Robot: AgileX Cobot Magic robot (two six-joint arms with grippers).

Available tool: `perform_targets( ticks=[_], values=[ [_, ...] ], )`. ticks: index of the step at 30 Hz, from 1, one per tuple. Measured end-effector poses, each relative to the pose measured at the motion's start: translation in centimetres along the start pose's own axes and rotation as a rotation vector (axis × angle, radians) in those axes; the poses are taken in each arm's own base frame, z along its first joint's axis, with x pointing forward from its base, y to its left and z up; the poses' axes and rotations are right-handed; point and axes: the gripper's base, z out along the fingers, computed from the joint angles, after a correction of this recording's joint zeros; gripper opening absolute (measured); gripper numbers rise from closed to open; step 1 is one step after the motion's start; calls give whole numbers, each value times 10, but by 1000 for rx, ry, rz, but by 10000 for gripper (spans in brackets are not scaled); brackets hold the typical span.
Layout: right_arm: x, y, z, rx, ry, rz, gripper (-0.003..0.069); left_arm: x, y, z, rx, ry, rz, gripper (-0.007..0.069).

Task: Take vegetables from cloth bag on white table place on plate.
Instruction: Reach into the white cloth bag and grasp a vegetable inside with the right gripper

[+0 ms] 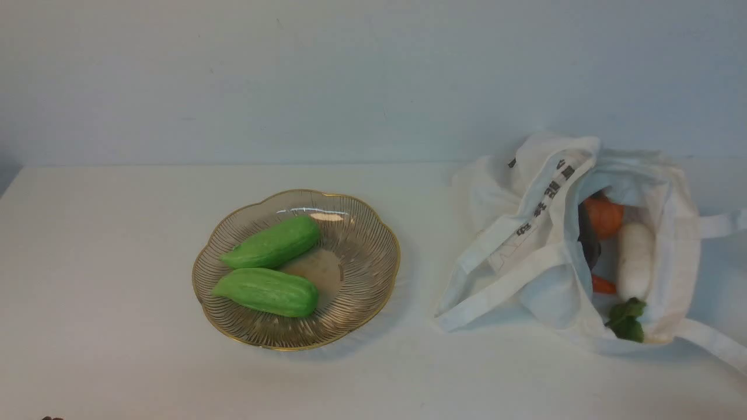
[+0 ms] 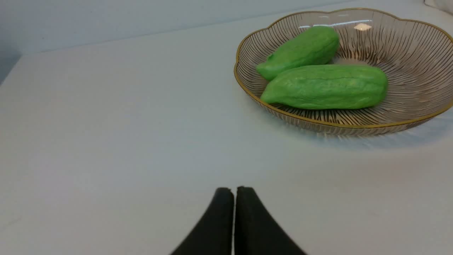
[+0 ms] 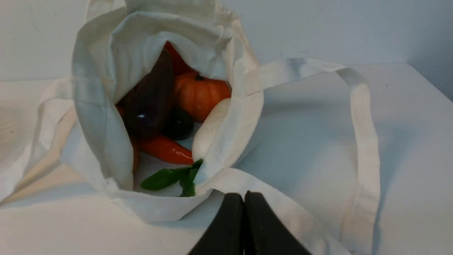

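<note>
Since the plate sits left of centre, the table (image 1: 87,262) has wide bare room out to its left edge. Left fingers (image 2: 228,198) pressed together, holding nothing, low over that bare stretch, short of the plate (image 1: 373,233). Two green gourds (image 1: 271,242) lie side by side in it, long axes roughly left-right, tapered ends pointing left, the far one tilted away at its right end. An open strip separates plate and cloth bag (image 1: 543,245). The bag lies at right near the back wall, mouth facing the robot, strap (image 1: 721,223) running off frame. Inside: eggplant (image 3: 150,99), pumpkin (image 3: 200,95), red chili pepper, radish (image 1: 635,259) lying far-to-near, leaves (image 1: 627,318) at the mouth. Right fingers (image 3: 236,205) shut, empty, just before the mouth.
</note>
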Motion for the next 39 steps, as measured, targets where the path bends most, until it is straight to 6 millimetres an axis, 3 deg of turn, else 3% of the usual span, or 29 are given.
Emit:
perform_targets(
  ticks=[36, 39],
  values=[
    [0, 0, 0, 0, 0, 1, -15, 0, 0, 0, 0, 0, 0, -8],
    [-1, 1, 0, -16, -14, 63, -15, 0, 0, 0, 0, 0, 0, -8]
  ],
)
